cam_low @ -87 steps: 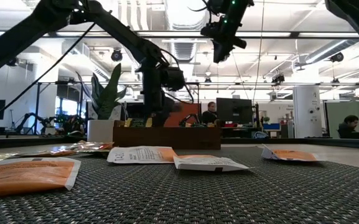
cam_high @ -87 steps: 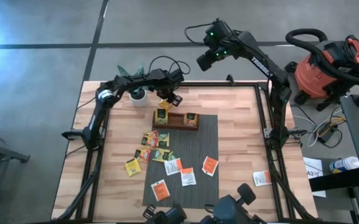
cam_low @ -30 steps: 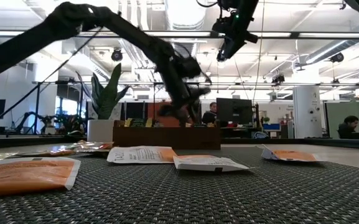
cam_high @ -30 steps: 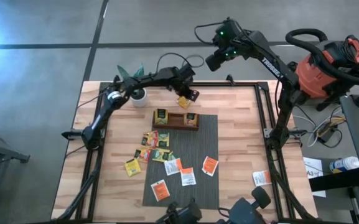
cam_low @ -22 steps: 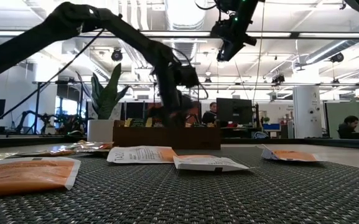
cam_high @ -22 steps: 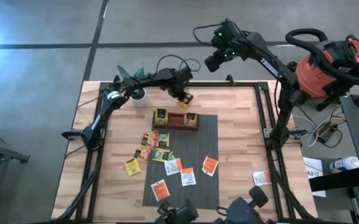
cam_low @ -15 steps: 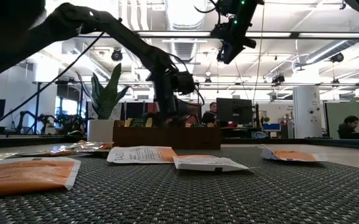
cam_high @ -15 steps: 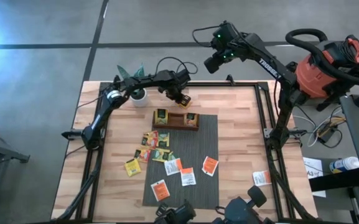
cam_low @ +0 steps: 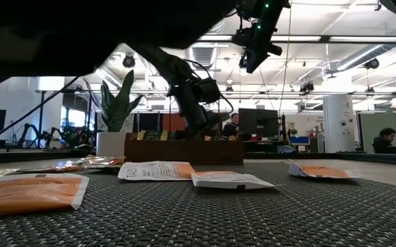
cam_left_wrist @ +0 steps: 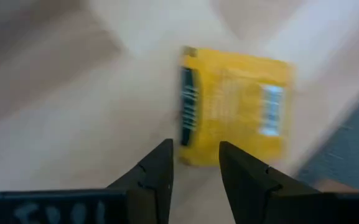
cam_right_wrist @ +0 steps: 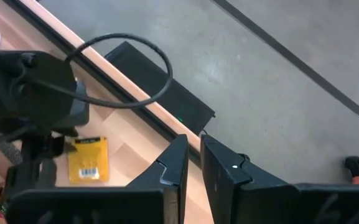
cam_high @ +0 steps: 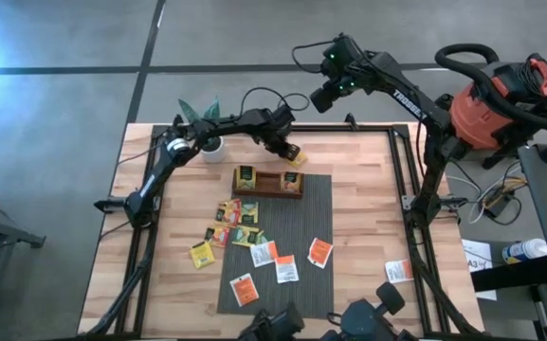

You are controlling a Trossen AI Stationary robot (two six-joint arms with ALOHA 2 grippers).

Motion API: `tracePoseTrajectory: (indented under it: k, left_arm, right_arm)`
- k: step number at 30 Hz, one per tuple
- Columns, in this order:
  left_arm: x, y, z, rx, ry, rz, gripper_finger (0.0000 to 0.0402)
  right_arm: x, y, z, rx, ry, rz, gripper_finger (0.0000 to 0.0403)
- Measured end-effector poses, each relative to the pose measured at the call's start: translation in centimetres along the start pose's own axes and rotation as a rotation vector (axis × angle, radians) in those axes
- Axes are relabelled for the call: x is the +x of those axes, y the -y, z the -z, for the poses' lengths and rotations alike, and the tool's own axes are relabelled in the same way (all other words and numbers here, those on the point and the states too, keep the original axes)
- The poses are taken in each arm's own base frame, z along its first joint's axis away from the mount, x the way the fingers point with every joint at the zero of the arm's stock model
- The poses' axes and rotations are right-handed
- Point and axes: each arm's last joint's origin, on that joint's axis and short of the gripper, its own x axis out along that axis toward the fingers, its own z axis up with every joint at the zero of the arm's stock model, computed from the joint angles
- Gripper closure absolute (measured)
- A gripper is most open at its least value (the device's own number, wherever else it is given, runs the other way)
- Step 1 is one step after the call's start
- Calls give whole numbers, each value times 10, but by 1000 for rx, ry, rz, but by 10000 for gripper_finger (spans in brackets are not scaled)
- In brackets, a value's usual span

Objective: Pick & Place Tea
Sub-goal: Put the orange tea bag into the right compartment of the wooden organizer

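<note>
I judge the place step in hand: my left gripper [cam_high: 289, 152] hovers with narrow open fingers over a yellow sachet [cam_high: 295, 157] lying on the table at the tray's [cam_high: 267, 183] 1 o'clock, so next is re-gripping it for the tray; right gripper [cam_high: 313, 98] waits high, nearly closed and empty.

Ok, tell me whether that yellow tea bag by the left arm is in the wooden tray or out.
Out. The yellow tea bag lies flat on bare table beyond the wooden tray.

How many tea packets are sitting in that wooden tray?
2: the left sachet sits at the wooden tray's left end, the right sachet near its right end. Others might be hidden in the compartments.
</note>
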Motion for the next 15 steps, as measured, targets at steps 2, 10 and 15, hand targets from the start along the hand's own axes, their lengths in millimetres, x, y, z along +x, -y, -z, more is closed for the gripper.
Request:
tracePoseTrajectory:
  k: [2, 10, 15]
  left_arm:
    - [-1, 1, -1, 15, -4, 26, 278]
    - [-8, 9, -4, 142, -41, 237, 278]
    - [-17, 15, -10, 159, -27, 279, 278]
  right_arm:
    - [0, 1, 0, 7, 4, 1, 360]
    - [0, 2, 0, 10, 2, 2, 360]
    - [3, 2, 3, -3, -31, -13, 360]
